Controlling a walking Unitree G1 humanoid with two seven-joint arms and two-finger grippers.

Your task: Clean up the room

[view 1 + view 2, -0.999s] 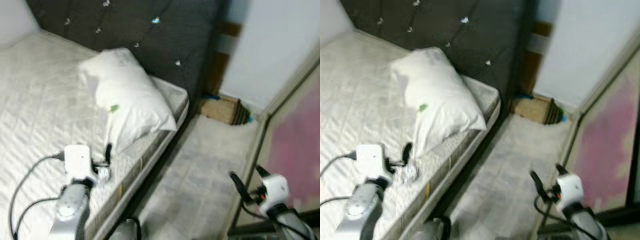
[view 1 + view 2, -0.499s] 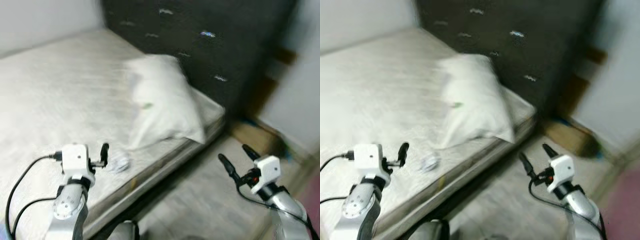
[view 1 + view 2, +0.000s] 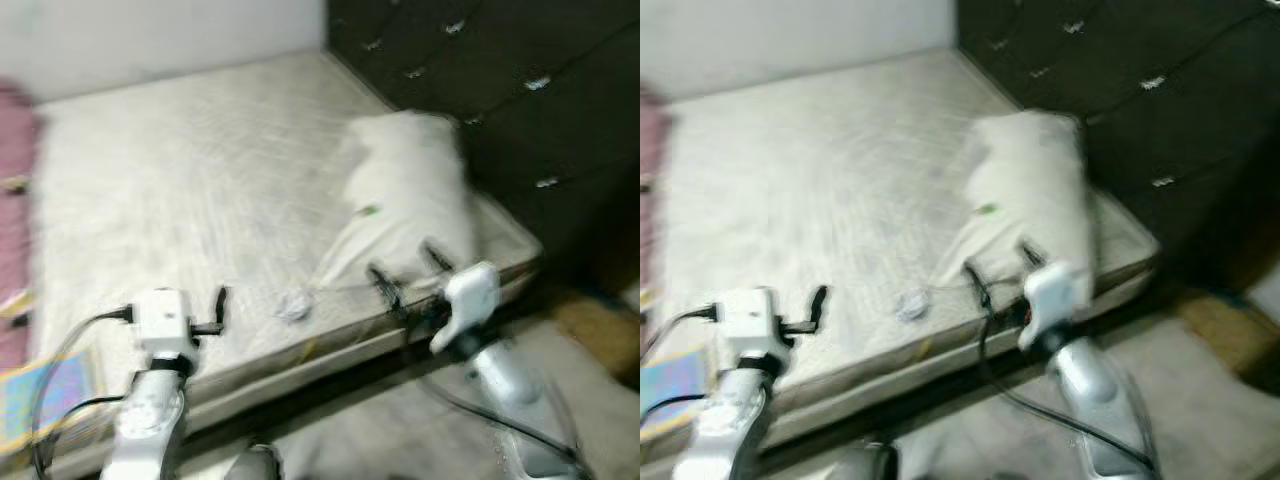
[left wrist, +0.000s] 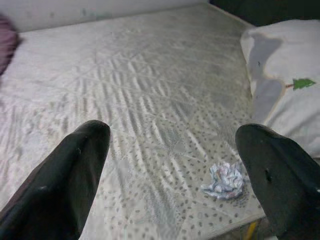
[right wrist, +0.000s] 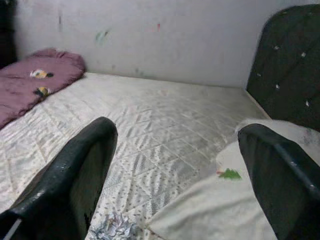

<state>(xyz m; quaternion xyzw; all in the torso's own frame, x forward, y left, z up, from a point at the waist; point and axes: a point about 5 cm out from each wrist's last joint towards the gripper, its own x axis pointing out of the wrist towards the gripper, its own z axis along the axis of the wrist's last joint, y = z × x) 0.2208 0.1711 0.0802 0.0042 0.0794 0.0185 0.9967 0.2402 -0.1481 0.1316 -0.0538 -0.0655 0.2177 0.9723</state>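
- A small crumpled wad of white-and-blue paper (image 4: 225, 180) lies on the quilted white mattress (image 3: 180, 190), close to its near edge and just beside the lower corner of the white pillow (image 3: 410, 205).
- The left gripper (image 4: 175, 170) hovers over the near edge with its black fingers spread wide — the wad sits ahead of it, nearer the one finger, not touched.
- The right gripper (image 5: 175, 175) is also spread wide and holds nothing; the wad (image 5: 112, 229) lies below and to the left of its fingers, apart from them.
- The pillow bears a small green tree print (image 4: 303, 83); no writing is readable.
- A dark tufted headboard (image 3: 480, 70) stands behind the pillow.
- A mauve blanket (image 5: 30, 80) lies at the mattress's left side.
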